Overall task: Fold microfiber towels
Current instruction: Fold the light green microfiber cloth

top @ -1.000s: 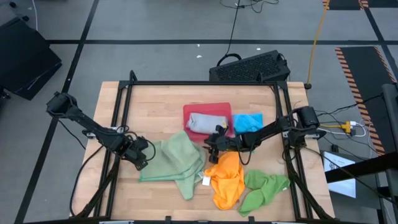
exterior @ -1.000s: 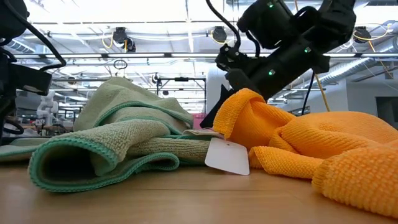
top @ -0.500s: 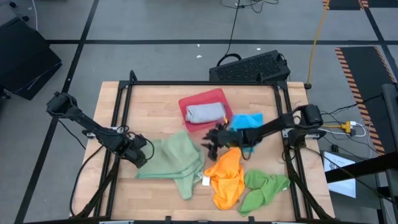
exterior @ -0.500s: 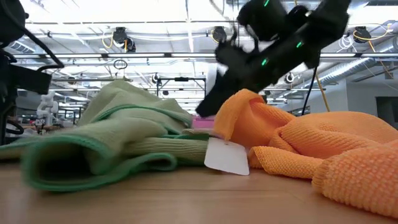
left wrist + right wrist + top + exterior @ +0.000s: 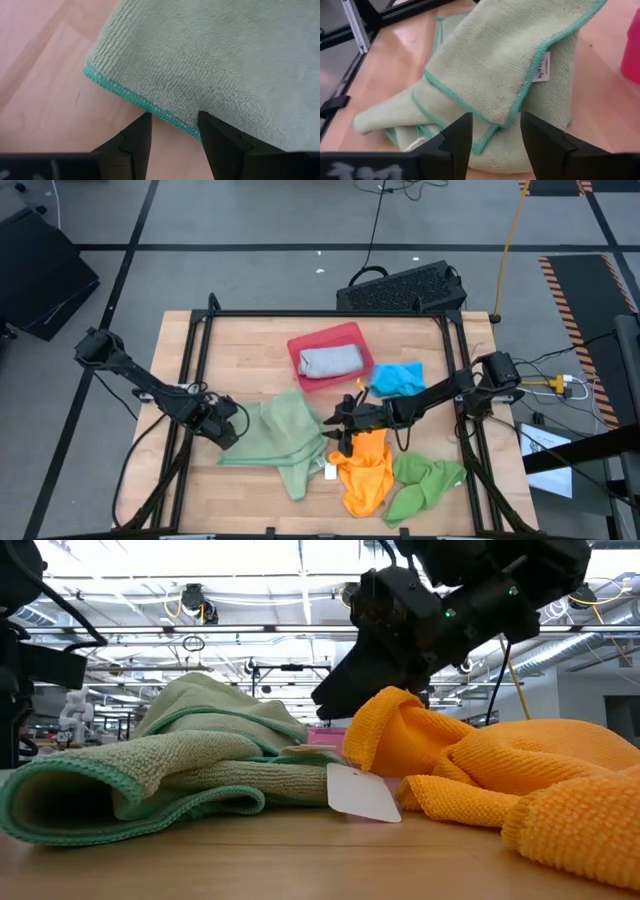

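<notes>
Wooden tabletop (image 5: 250, 350) within a black frame, on a grey floor, with a ceiling of lights and pipes behind in the low view. Red tray (image 5: 352, 340) near the middle of the far edge, holding a folded grey-blue towel (image 5: 330, 361). Bright blue towel (image 5: 398, 377) just beside the tray, toward the right edge. Sage green towels (image 5: 285, 435) heaped and overlapping left of centre, toward the near edge; teal-stitched borders and a white tag show in the right wrist view (image 5: 495, 75). Orange towel (image 5: 366, 468) bunched near the near edge, touching the sage green heap, with a white label (image 5: 363, 795) lying on the wood between them. Bright green towel (image 5: 425, 483) crumpled at the near right corner. Left gripper (image 5: 228, 430) low at the left border of the sage green heap, its fingers (image 5: 135, 145) parted with the teal hem of the cloth (image 5: 210, 75) lying between the tips; whether they pinch it cannot be told. Right gripper (image 5: 343, 423) over the far end of the orange towel, beside the green heap, jaws apart and holding nothing.
</notes>
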